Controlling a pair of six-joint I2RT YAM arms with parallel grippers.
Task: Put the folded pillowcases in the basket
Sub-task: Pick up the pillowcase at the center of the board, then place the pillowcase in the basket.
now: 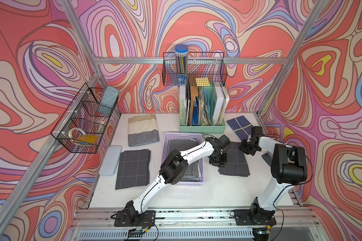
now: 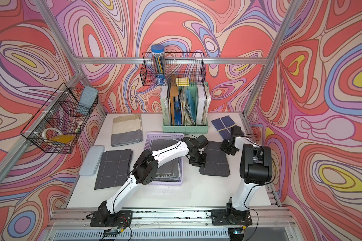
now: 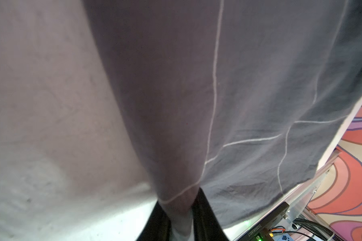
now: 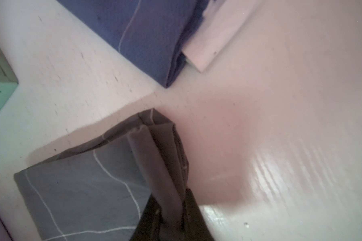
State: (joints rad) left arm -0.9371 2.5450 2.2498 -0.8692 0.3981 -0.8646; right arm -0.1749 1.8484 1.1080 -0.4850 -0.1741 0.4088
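The folded pillowcase [image 1: 235,161], dark grey with thin white grid lines, lies on the white table just right of the lilac perforated basket [image 1: 182,136]. My left gripper [image 1: 216,163] is at the cloth's edge beside the basket. In the left wrist view its jaws [image 3: 179,205] are shut on a pinched ridge of the pillowcase [image 3: 259,83]. My right gripper [image 1: 246,151] is at the far right corner. In the right wrist view its jaws [image 4: 171,208] are shut on the layered edge of the pillowcase [image 4: 82,187]. The basket holds folded grey cloth, partly hidden under my left arm.
A second grey grid cloth [image 1: 133,169] and a pale flat case [image 1: 110,159] lie left of the basket. A striped beige-grey cloth [image 1: 142,129] lies behind them. A mint file holder [image 1: 203,112] stands at the back. A navy cloth [image 1: 238,127] lies at the back right.
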